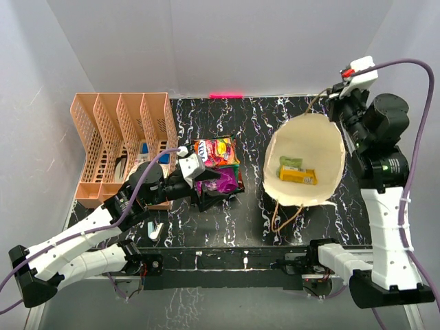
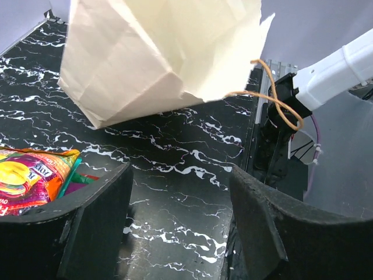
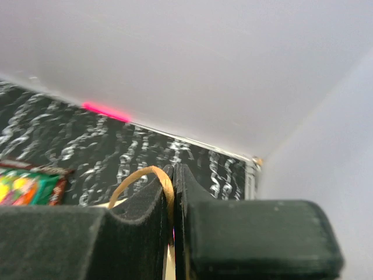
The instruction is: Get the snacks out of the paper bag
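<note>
Right fingers [image 3: 256, 239] pinching cord [image 3: 137, 178] of paper bag [image 1: 323, 137], snacks [image 2: 35, 181] seemingly beside left gripper [image 2: 179, 175]

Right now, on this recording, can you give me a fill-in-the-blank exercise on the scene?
1. The right gripper has its jaws ____ on the cord handle of the paper bag.
2. The left gripper has its jaws ____, with nothing between them.
3. Inside the paper bag ____ packets show: a light green packet and a yellow-orange packet.
4. In the top view, the peach file rack stands ____ of the snack pile.
Missing words: shut; open; two; left.
</note>
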Motion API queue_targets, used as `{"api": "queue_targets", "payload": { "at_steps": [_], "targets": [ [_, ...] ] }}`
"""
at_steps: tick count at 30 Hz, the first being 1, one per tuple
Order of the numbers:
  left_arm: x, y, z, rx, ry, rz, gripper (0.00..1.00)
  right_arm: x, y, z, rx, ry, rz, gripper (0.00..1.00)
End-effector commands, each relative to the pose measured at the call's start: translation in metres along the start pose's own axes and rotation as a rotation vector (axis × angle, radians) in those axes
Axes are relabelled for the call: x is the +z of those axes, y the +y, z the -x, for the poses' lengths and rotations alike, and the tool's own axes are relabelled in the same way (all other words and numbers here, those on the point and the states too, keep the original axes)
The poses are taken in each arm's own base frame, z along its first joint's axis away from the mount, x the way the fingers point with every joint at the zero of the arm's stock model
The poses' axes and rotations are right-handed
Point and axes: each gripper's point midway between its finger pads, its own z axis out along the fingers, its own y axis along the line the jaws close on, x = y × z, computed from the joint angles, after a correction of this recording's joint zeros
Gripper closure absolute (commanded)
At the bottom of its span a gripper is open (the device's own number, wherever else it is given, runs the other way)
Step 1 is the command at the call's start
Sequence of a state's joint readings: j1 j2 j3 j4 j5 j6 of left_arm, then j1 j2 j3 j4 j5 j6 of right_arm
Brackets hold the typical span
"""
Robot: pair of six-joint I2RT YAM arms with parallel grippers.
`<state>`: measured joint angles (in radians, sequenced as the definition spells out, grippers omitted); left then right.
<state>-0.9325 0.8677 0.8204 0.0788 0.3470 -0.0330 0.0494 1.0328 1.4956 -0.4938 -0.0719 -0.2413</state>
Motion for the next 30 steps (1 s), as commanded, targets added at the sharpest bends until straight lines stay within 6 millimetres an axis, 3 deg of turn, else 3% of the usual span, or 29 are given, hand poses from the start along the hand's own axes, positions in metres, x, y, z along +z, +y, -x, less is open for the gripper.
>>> {"api": "queue_targets", "payload": {
  "at_steps": [1, 4, 9, 13, 16, 20, 24, 27, 30],
  "targets": [
    [-0.004, -0.002, 0.011, 0.019, -0.038, 0.000, 0.35, -0.031, 0.055, 0.044, -0.114, -0.209, 0.286, 0.92],
    [-0.003, -0.004, 0.015, 0.012, -0.051, -0.011, 0.35, -0.044, 0.086, 0.024, 0.000, -0.214, 0.425, 0.92],
    [0.001, -0.005, 0.012, -0.009, -0.047, -0.022, 0.35, -0.061, 0.150, -0.050, 0.384, -0.041, 0.674, 0.92],
    [0.010, -0.010, 0.005, -0.054, -0.033, -0.051, 0.37, -0.078, 0.175, -0.099, 0.608, 0.057, 0.723, 0.92],
    [0.022, -0.022, -0.012, -0.066, -0.008, -0.062, 0.39, -0.090, 0.177, -0.100, 0.648, 0.054, 0.724, 0.92],
    [0.048, -0.050, -0.041, 0.059, 0.056, -0.041, 0.47, -0.095, 0.174, -0.105, 0.632, 0.089, 0.699, 0.92],
    [0.077, -0.061, -0.070, 0.322, 0.114, 0.066, 0.59, -0.091, 0.164, -0.102, 0.610, 0.106, 0.629, 0.92],
    [0.100, -0.065, -0.079, 0.481, 0.112, 0.094, 0.66, -0.091, 0.163, -0.094, 0.613, 0.094, 0.640, 0.92],
    [0.122, -0.055, -0.087, 0.580, 0.092, 0.159, 0.69, -0.092, 0.163, -0.087, 0.617, 0.088, 0.651, 0.92]
  ]
}}
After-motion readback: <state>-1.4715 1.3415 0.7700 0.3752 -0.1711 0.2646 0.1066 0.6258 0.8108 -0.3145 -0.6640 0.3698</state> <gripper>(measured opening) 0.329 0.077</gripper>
